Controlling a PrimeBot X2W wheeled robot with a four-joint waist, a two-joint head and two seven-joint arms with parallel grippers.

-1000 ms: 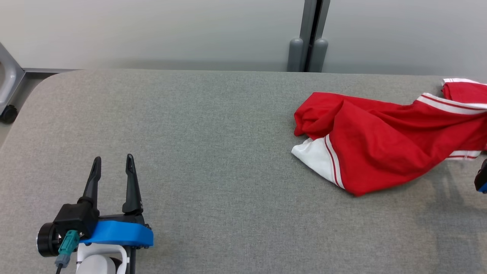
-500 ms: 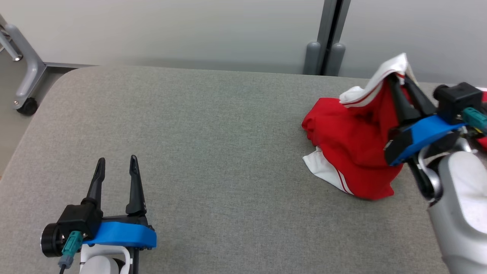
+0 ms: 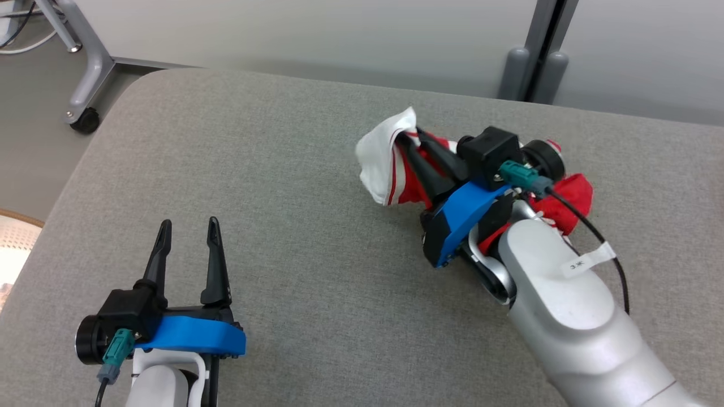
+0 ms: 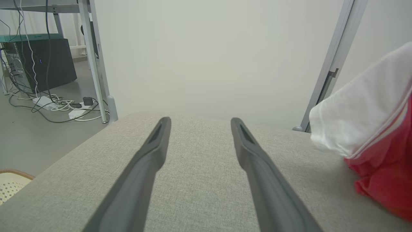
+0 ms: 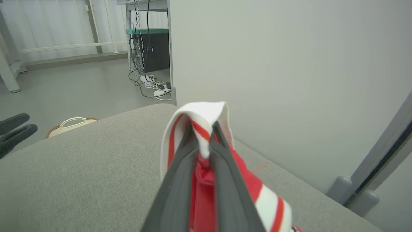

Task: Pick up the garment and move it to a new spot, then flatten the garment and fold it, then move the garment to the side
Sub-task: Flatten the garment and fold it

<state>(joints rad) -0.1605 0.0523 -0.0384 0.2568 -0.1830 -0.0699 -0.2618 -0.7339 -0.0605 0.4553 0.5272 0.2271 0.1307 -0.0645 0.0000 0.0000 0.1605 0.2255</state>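
The garment (image 3: pixel 390 161) is red with white panels and red stripes, bunched into a clump near the middle of the grey table (image 3: pixel 294 169). My right gripper (image 3: pixel 408 138) is shut on it, fingers pinching a white striped edge and holding it up off the surface. Along the right wrist view, the garment (image 5: pixel 202 120) drapes over both closed fingers. My left gripper (image 3: pixel 188 229) stands open at the lower left, nothing between its fingers. Beyond those fingers (image 4: pixel 154 148), the garment (image 4: pixel 370 129) hangs at the right edge.
A grey post (image 3: pixel 537 51) rises behind the table at the back wall. A wheeled metal frame leg (image 3: pixel 85 85) stands off the table's far left corner. A cream basket (image 5: pixel 69 124) sits on the floor to the left, and cables and a dark case (image 4: pixel 42 64) lie farther off.
My right gripper has carried the garment leftward toward the table's middle, lifting it into a tight clump. The head camera has also shifted. The left gripper stays open and still.
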